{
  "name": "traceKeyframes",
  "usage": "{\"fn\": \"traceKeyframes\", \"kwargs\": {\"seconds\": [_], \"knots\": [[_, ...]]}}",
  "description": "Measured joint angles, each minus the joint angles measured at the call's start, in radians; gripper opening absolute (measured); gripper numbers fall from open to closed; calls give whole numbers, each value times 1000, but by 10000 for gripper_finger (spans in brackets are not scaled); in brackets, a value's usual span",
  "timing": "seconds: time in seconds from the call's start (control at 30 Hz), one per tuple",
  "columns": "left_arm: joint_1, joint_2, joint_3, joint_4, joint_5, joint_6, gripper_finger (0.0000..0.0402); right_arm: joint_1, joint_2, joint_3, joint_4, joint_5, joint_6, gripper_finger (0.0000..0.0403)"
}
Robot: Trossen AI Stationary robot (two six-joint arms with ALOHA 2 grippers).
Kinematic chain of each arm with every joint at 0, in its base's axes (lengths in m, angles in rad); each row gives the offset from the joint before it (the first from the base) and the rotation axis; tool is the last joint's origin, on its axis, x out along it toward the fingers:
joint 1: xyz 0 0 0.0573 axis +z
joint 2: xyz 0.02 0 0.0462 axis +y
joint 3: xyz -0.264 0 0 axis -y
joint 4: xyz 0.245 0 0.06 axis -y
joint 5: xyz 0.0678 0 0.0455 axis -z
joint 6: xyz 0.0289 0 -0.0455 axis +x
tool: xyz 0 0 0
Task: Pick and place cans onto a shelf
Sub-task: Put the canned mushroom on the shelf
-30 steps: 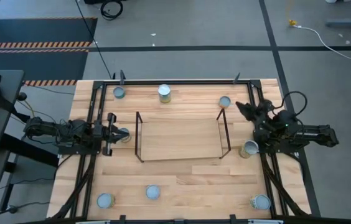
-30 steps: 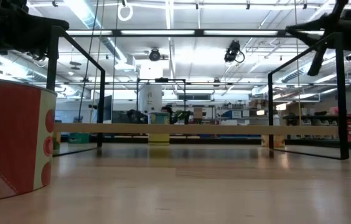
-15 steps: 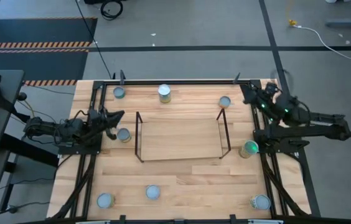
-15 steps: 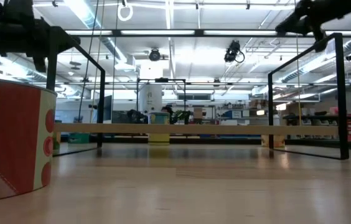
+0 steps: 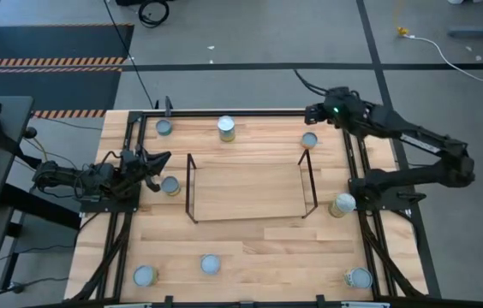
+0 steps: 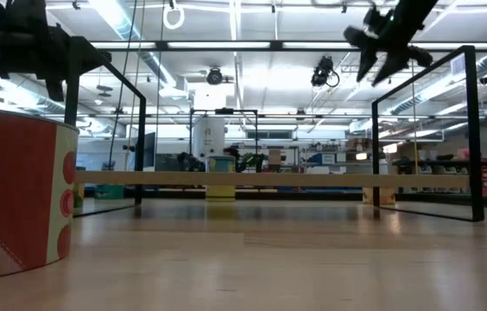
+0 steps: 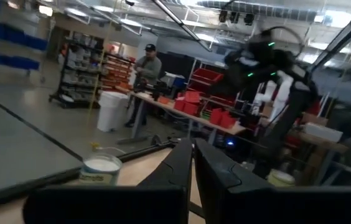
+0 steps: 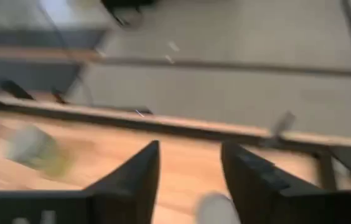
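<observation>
Right gripper [image 5: 313, 111] has swung over the wooden table's [image 5: 250, 244] far edge, fingers apart, empty.

Light wood on the surface [image 5: 250, 257], plank seams showing, a soft satin sheen in the low view. The shelf [image 5: 250, 192] pairs thin dark wire end frames with a pale wood base. Cans [image 5: 226, 128] show silvery metal tops, dully reflective; the near can [image 6: 15, 199] wears a matt red-and-cream paper label. Both arms look matt black.
</observation>
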Motion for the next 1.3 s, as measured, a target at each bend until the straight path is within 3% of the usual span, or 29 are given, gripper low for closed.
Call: {"fn": "traceKeyframes", "kwargs": {"seconds": [0.17,0.3,0.47,0.6,0.97,1.3], "knots": [[0,0,0,0,0,-172,25,-127,77,5,-107,-138,48,276],[0,0,0,-1,-2,-310,25,-210,138,4,-166,-189,80,337],[0,0,0,-1,-12,-389,25,-306,213,4,-187,-304,97,391],[0,0,0,-1,-18,-389,25,-356,281,4,-193,-394,111,396],[0,0,0,-1,-19,-389,25,-372,419,3,-235,-414,139,394],[-1,0,0,-2,-16,-389,25,-376,430,3,-202,-444,144,394]]}}
